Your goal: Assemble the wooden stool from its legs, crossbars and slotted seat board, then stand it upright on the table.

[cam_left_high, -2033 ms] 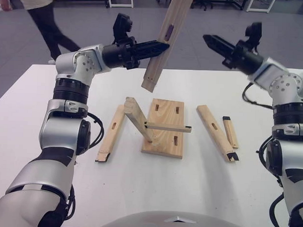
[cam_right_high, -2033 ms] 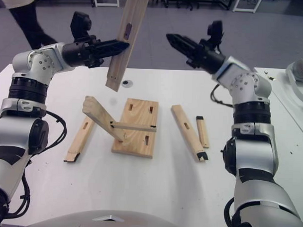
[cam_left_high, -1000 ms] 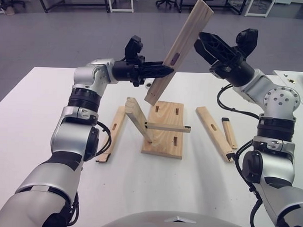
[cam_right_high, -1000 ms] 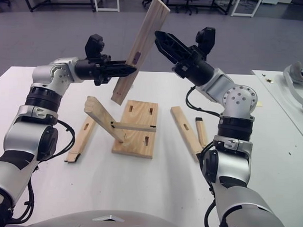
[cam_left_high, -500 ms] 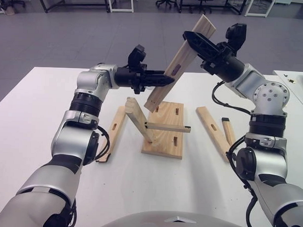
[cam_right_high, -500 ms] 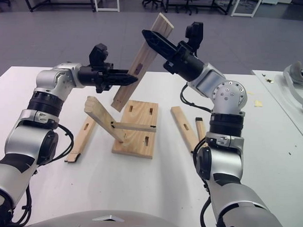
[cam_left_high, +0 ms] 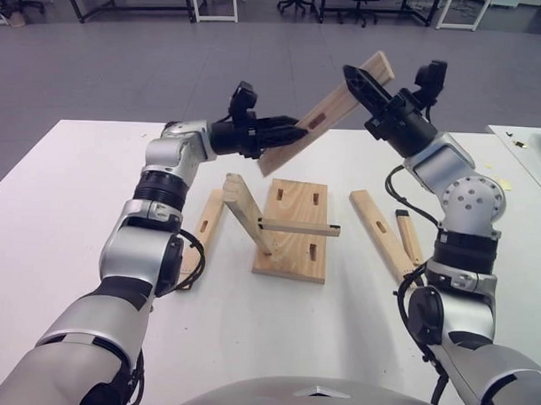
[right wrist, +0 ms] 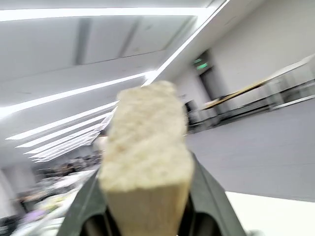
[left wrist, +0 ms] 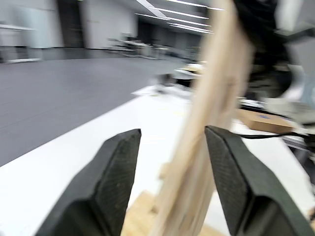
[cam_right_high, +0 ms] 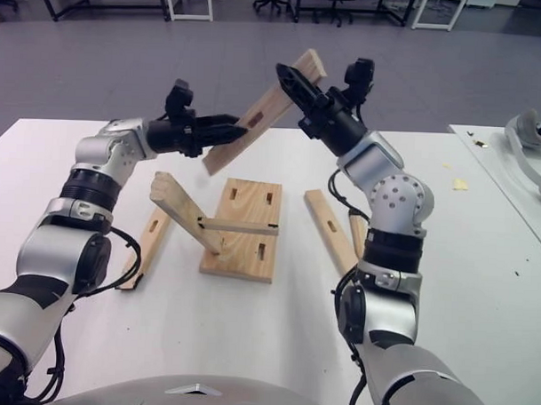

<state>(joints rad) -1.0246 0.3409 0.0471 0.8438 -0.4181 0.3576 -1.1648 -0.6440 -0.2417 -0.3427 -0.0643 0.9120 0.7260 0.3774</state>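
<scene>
A long wooden leg [cam_left_high: 331, 111] hangs slanted in the air over the back of the table. My right gripper [cam_left_high: 357, 79] is shut on its high end, which sits tight between that gripper's jaws in the right wrist view [right wrist: 145, 147]. My left gripper [cam_left_high: 291, 132] is at the leg's low end; its fingers [left wrist: 115, 182] stand open, with the leg [left wrist: 206, 123] passing between them and a gap on one side. Below, the slotted seat board [cam_left_high: 296, 243] lies flat. A tilted leg [cam_left_high: 245, 209] stands in it with a crossbar [cam_left_high: 301, 228] plugged into its side.
Another leg [cam_left_high: 200, 236] lies left of the board. A further leg [cam_left_high: 385, 235] and a short crossbar [cam_left_high: 410, 236] lie to its right. A white object [cam_right_high: 540, 132] is on the neighbouring surface at far right, and a small yellow scrap is on the work table near its right edge.
The right gripper came in from the right and closed on the leg's top end. The leg has since tipped from nearly upright to a flatter slant, its top swinging right.
</scene>
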